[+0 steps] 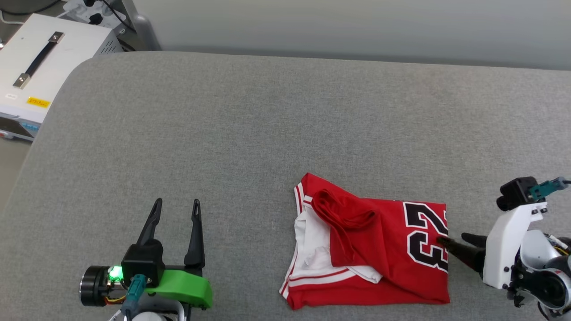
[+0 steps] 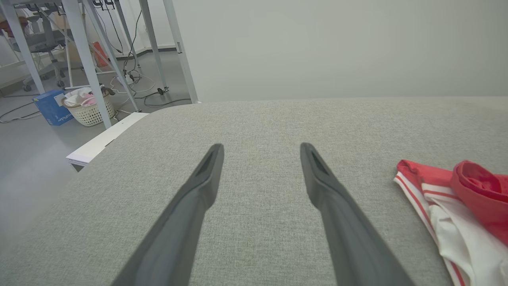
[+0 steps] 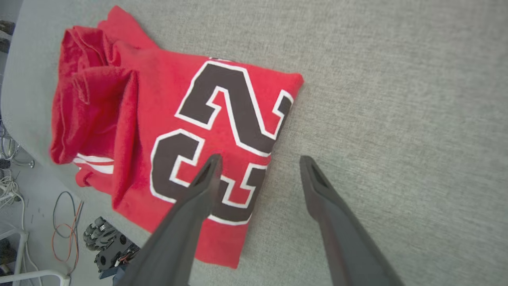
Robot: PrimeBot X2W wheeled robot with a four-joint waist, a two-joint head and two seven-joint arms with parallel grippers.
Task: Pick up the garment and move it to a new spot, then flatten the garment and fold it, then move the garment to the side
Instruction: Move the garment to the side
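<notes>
The red garment point(image 1: 370, 240) lies folded on the grey padded table point(image 1: 267, 133), its black "23" print facing up at its right end and a white sleeve and striped trim showing at its left. A loose red fold bunches on top. My right gripper point(image 1: 455, 240) is open at the garment's right edge. In the right wrist view one of the right gripper's point(image 3: 260, 159) fingers hangs over the "23" of the garment point(image 3: 178, 131) and the other over bare table. My left gripper point(image 1: 176, 205) stands open and empty, well left of the garment point(image 2: 456, 206); its fingers point(image 2: 262, 149) point across bare table.
A white case with a black handle point(image 1: 40, 67) sits beyond the table's rounded far-left corner. The left wrist view shows a laundry basket point(image 2: 89, 107), a blue box point(image 2: 51, 107) and metal frame legs on the floor. Cables and a wheeled base point(image 3: 107, 246) lie below the table's edge.
</notes>
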